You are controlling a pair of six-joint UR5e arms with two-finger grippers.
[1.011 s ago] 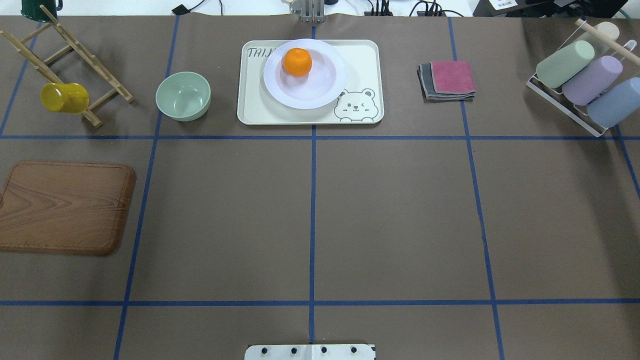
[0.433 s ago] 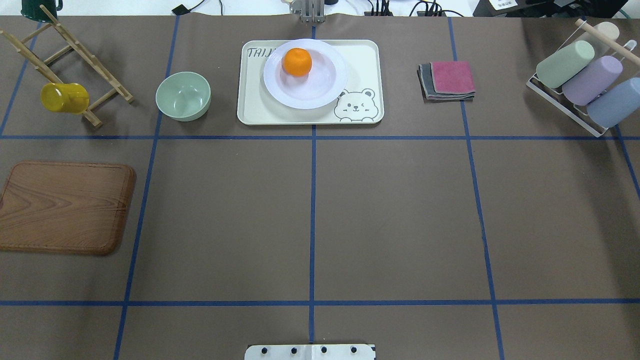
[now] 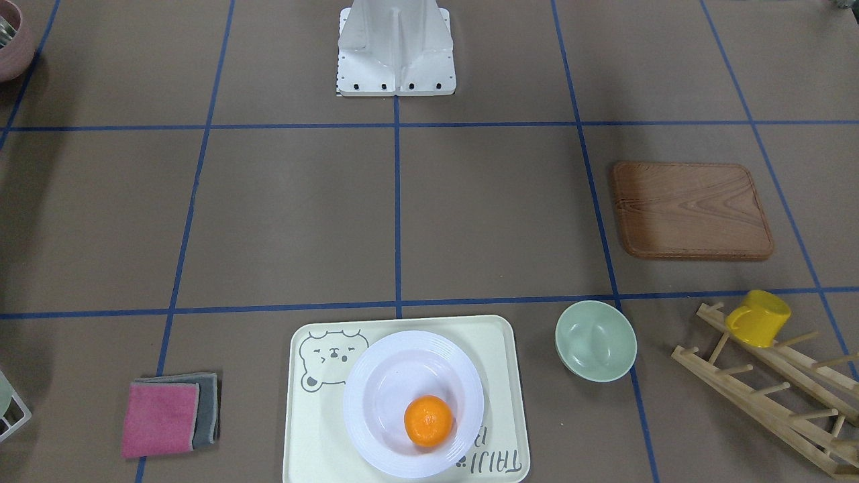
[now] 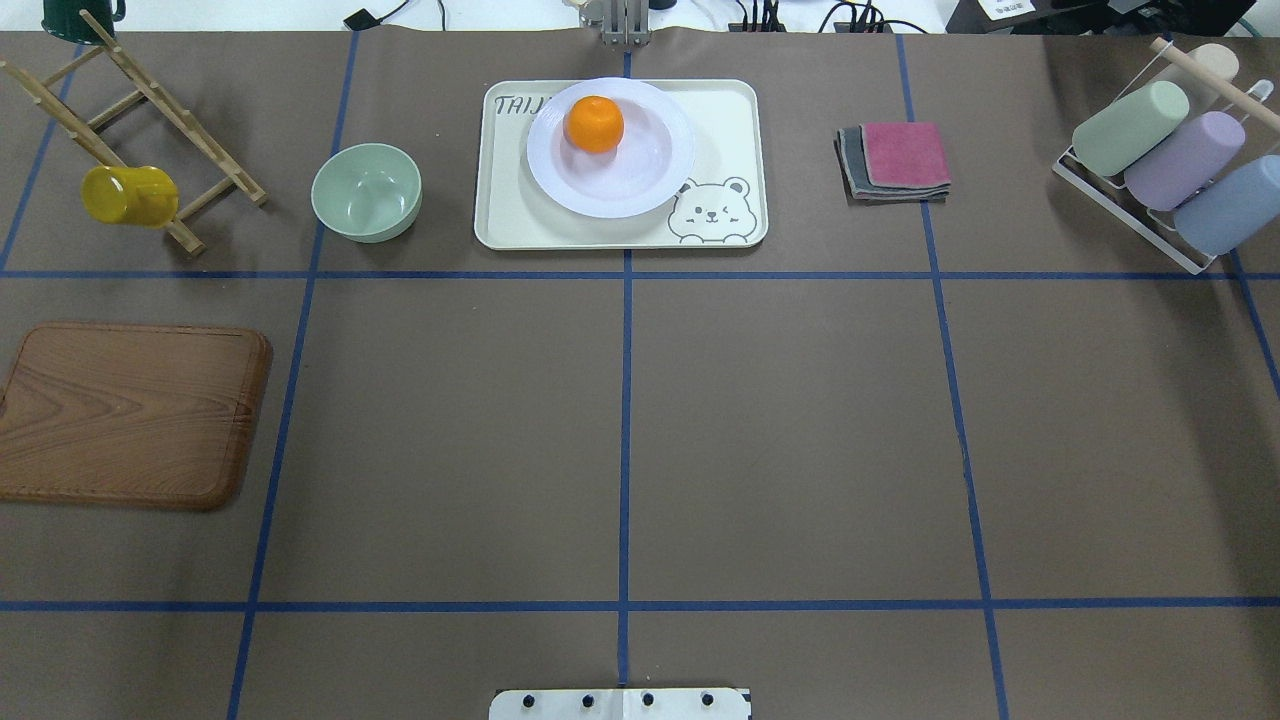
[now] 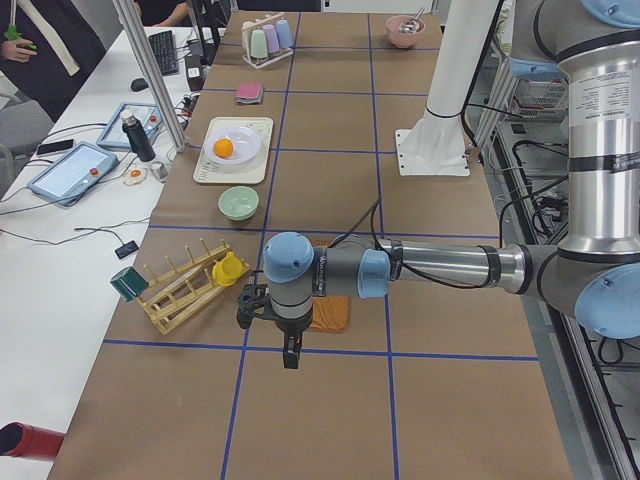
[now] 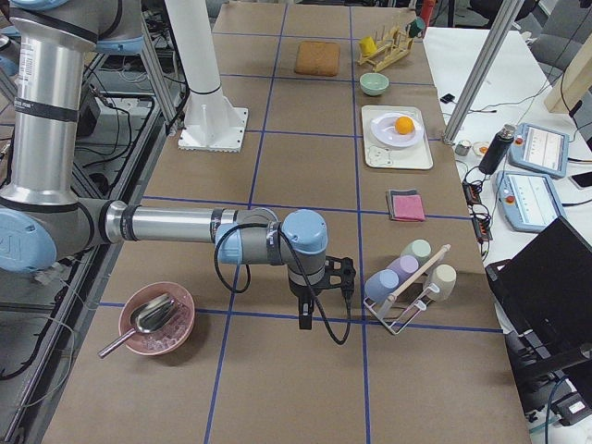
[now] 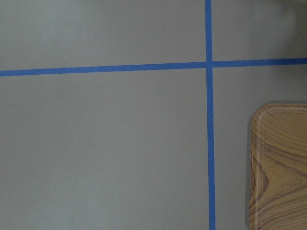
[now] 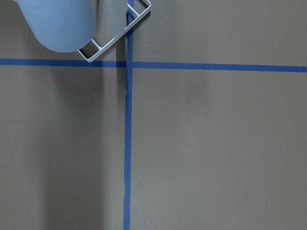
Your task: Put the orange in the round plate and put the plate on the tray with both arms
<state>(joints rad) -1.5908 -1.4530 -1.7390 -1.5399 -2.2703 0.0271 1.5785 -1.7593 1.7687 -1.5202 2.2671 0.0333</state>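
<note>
The orange (image 4: 593, 123) lies in the white round plate (image 4: 640, 175), toward its far side. The plate rests on the cream tray (image 4: 510, 215) with the bear drawing, at the far middle of the table. The front-facing view shows the same: orange (image 3: 428, 420), plate (image 3: 382, 389), tray (image 3: 500, 349). My left gripper (image 5: 290, 358) shows only in the exterior left view. It hangs low by the wooden board, far from the tray, and I cannot tell if it is open or shut. My right gripper (image 6: 304, 321) shows only in the exterior right view, beside the cup rack, its state also unclear.
A pale green bowl (image 4: 366, 191) stands left of the tray. A wooden board (image 4: 130, 415) and a rack with a yellow mug (image 4: 128, 195) lie further left. Folded cloths (image 4: 895, 160) and a cup rack (image 4: 1160, 150) are on the right. A pink bowl (image 6: 157, 319) sits near the right arm.
</note>
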